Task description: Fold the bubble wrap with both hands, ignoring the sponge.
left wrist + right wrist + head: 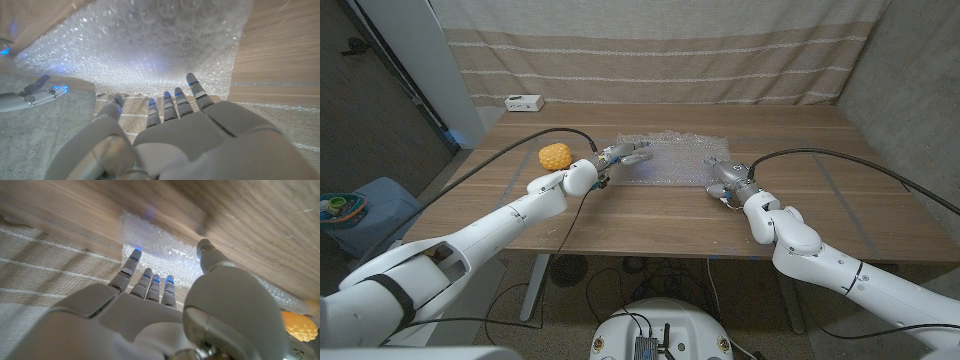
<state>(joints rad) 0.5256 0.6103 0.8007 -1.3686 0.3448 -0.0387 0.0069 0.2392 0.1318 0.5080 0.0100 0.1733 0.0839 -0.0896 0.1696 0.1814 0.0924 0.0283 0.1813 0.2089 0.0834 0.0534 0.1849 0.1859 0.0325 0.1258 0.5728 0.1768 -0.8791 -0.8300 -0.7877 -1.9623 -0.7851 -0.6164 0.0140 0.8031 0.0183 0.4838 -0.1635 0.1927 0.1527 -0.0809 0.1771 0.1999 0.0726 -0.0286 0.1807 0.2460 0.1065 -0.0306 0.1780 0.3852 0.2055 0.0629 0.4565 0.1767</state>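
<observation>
No fold shows yet: the bubble wrap (672,158) lies spread flat at the middle of the table (650,220), with the left hand (621,154) and right hand (725,171) at its opposite edges, fingers apart and holding nothing. Beside the left arm sits the yellow sponge (554,156), untouched, and no readable writing is visible anywhere.

Nothing legible anywhere here, folks. The small white box (523,102) at the far edge of the bench (650,215) carries dark marks, but they're too tiny to read.
</observation>
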